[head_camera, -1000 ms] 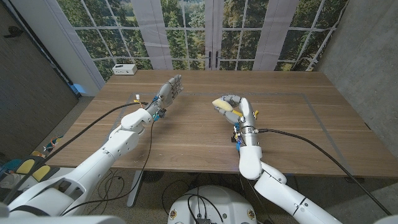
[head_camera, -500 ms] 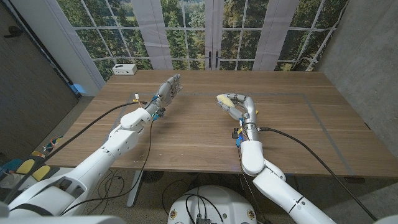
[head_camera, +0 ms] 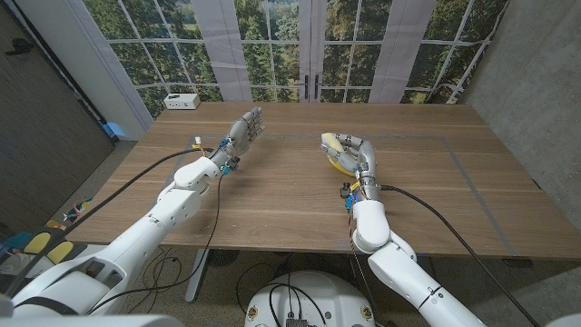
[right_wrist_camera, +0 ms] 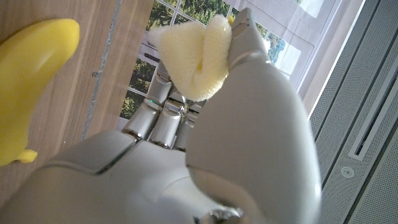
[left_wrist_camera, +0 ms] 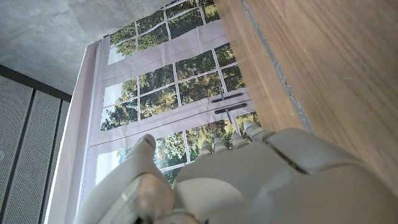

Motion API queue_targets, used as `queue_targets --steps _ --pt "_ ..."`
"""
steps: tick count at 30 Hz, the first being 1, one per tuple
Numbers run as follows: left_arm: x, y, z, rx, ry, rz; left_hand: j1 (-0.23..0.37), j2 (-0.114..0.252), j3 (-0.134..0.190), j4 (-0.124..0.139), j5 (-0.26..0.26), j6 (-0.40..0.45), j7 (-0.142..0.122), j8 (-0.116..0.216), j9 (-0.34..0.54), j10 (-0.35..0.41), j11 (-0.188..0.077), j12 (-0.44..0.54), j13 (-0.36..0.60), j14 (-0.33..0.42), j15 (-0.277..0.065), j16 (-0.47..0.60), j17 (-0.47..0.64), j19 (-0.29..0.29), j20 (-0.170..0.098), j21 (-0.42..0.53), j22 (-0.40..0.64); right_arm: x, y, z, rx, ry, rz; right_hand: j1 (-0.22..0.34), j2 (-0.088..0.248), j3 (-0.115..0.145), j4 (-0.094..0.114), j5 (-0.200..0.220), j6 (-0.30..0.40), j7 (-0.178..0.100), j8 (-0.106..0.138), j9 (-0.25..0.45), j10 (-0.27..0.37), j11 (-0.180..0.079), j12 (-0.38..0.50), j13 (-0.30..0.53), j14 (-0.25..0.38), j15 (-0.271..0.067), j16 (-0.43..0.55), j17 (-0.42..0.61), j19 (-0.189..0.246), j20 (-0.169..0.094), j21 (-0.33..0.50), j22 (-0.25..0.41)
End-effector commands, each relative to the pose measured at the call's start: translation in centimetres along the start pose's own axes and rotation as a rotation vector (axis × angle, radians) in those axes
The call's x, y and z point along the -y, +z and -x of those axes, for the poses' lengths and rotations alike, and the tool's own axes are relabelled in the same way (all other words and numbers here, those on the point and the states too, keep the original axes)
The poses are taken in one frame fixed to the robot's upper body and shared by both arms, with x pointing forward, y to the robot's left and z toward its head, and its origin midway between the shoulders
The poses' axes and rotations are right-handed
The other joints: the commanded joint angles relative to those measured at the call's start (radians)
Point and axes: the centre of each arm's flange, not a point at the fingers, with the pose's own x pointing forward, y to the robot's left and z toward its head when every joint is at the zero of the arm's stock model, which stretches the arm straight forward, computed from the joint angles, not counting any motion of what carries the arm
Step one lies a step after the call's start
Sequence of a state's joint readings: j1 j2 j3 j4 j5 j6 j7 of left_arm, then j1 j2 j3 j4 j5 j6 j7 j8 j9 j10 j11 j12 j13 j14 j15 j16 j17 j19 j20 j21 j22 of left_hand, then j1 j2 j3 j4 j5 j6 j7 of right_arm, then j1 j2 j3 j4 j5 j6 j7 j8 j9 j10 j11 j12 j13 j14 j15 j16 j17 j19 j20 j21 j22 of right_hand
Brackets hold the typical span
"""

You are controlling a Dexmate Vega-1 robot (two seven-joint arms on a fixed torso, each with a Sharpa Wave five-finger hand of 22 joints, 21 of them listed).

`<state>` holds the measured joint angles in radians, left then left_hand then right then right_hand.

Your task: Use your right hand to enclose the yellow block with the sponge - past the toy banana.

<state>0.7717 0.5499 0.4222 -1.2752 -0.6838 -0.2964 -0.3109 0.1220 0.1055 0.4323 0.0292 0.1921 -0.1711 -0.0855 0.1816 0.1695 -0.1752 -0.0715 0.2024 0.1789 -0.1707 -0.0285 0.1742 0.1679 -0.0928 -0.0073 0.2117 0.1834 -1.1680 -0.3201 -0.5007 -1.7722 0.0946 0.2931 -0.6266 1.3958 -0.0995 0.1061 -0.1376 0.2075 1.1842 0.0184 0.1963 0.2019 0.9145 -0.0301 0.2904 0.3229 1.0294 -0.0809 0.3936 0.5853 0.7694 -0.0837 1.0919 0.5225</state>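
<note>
A: What's moved?
B: My right hand, gripping the folded sponge, has carried forward over the toy banana. So I'm nearly past it.
A: Left hand?
B: Idle, fingers apart, holding nothing.
A: The yellow block?
B: Can't tell; only the wrist view shows a yellow sliver inside the sponge's fold

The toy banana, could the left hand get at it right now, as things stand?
Probably not easily. The toy banana lies right beneath the right hand, which grips the sponge and covers much of it. The left hand is well off to the side.
</note>
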Motion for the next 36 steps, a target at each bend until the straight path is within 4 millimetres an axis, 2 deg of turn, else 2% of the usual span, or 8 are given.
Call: queue_targets --steps 1,19,26,28,36 --pt "-0.8 -0.1 0.8 0.003 0.009 0.007 0.004 0.005 0.002 -0.008 0.000 -0.013 -0.002 0.000 0.004 -0.027 -0.002 -0.004 0.003 -0.072 -0.001 0.003 0.002 -0.001 -0.005 0.000 0.005 0.1 0.1 -1.0 -0.057 0.020 -0.119 0.199 0.195 0.001 0.002 0.008 0.028 0.037 0.004 0.003 0.006 0.004 -0.006 0.002 0.096 -0.150 -0.002 0.003 -0.009 -0.131 0.013 0.000" --pt "-1.9 0.4 0.9 -0.008 0.004 0.000 0.004 0.005 0.002 -0.009 0.000 -0.012 -0.002 0.000 0.004 -0.028 -0.001 -0.005 0.003 -0.072 -0.001 0.003 0.002 0.000 -0.006 0.000 0.005 1.0 -0.1 -2.9 -0.110 0.011 -0.228 0.204 0.197 -0.002 0.003 0.007 0.023 0.038 0.002 0.004 0.002 0.001 -0.014 0.007 0.099 -0.150 -0.012 0.007 -0.026 -0.131 0.042 -0.009" --pt "-1.7 0.5 0.8 -0.005 -0.005 0.001 0.004 0.005 0.002 -0.009 0.000 -0.012 -0.002 0.000 0.004 -0.028 0.000 -0.004 0.003 -0.073 0.000 0.003 0.002 -0.001 -0.004 0.000 0.005 1.6 -0.2 -3.2 -0.110 -0.011 -0.248 0.206 0.197 -0.003 0.003 0.007 0.022 0.036 0.002 0.004 0.003 0.002 -0.016 0.007 0.100 -0.149 -0.016 0.009 -0.031 -0.132 0.055 -0.014" --pt "-1.6 0.5 0.8 -0.006 0.003 0.001 0.004 0.005 0.002 -0.009 0.000 -0.011 -0.001 0.000 0.004 -0.027 0.003 -0.004 0.003 -0.073 0.001 0.003 0.002 -0.002 -0.003 -0.001 0.005 1.8 -0.2 -3.3 -0.109 -0.016 -0.249 0.206 0.197 -0.003 0.004 0.006 0.020 0.038 0.002 0.004 0.001 -0.004 -0.017 0.009 0.100 -0.149 -0.017 0.009 -0.033 -0.131 0.058 -0.015" --pt "-1.5 0.9 1.8 0.000 0.004 -0.008 0.004 0.005 0.002 -0.009 0.000 -0.012 -0.003 0.000 0.004 -0.030 0.005 -0.005 0.003 -0.073 0.001 0.003 0.003 -0.002 -0.001 -0.001 0.005 2.4 -0.3 -3.5 -0.110 -0.035 -0.290 0.209 0.200 -0.003 0.004 0.006 0.021 0.041 0.003 0.004 0.002 0.001 -0.020 0.010 0.104 -0.149 -0.020 0.012 -0.040 -0.132 0.071 -0.021"
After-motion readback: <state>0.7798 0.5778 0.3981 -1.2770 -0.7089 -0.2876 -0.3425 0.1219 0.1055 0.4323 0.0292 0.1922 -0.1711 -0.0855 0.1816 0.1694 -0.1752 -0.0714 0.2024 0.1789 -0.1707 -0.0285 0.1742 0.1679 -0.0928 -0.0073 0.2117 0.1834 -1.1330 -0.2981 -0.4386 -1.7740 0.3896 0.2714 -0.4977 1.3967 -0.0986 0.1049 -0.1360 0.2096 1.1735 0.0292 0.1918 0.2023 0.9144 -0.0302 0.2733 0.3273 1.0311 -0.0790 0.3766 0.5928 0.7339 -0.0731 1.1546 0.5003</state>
